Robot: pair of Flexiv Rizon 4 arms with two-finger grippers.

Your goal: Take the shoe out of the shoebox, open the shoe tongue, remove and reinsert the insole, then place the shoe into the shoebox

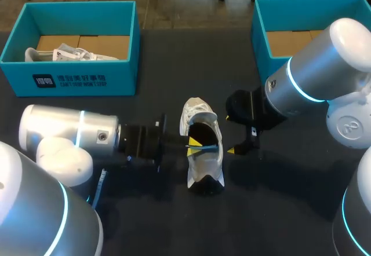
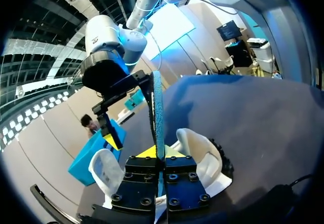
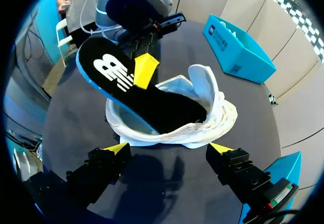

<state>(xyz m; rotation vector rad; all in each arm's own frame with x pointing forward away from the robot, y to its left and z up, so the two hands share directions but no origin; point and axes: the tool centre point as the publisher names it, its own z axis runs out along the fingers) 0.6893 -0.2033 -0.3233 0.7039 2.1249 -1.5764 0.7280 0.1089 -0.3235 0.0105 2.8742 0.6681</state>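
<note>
A white shoe (image 1: pixel 203 163) lies on the dark table at the centre, also visible in the right wrist view as the shoe (image 3: pixel 212 120). Its black insole (image 3: pixel 126 84), blue underneath, has one end down inside the shoe and the other end lifted out. My left gripper (image 1: pixel 200 145) comes in from the left and is shut on the raised part of the insole (image 2: pixel 157 107), which the left wrist view shows edge-on above the gripper (image 2: pixel 158 155). My right gripper (image 1: pixel 230 133) stands open just to the right of the shoe, and its fingertips (image 3: pixel 119 148) hang beside the shoe's right side without touching it.
A teal shoebox (image 1: pixel 69 73) at the back left holds another white shoe (image 1: pixel 64 53). A second teal shoebox (image 1: pixel 261 36) stands at the back right, partly behind my right arm. Bare dark table lies in front of the shoe.
</note>
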